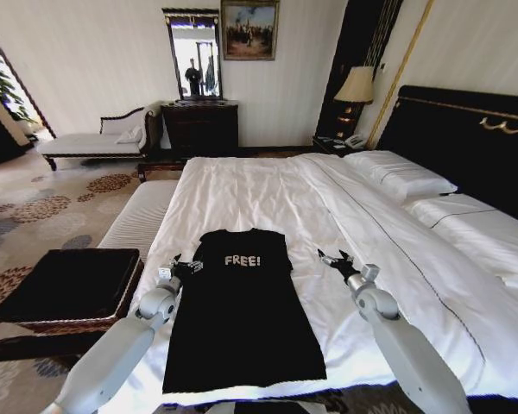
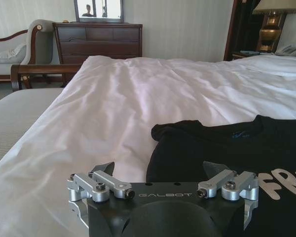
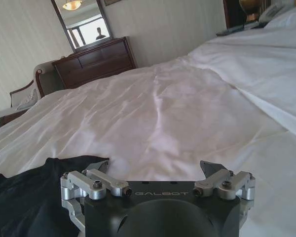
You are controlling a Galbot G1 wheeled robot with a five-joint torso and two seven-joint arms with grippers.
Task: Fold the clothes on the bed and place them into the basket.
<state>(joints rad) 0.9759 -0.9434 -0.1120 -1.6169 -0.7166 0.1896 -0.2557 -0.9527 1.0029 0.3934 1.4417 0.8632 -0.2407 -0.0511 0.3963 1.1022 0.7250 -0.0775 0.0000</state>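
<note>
Both claws flank the shirt
T-shirt (image 1: 240, 310) lies lengthwise between open, empty left claw (image 1: 183, 266) and right claw (image 1: 336, 260); left nearer.

Matt black cloth T-shirt (image 1: 242, 319) on smooth white cotton duvet (image 1: 268, 194).

The T-shirt (image 1: 242, 315) at lower centre is black with white "FREE!" letters; the bed (image 1: 268, 194) is white, its headboard (image 1: 466, 142) black with gold trim.
</note>
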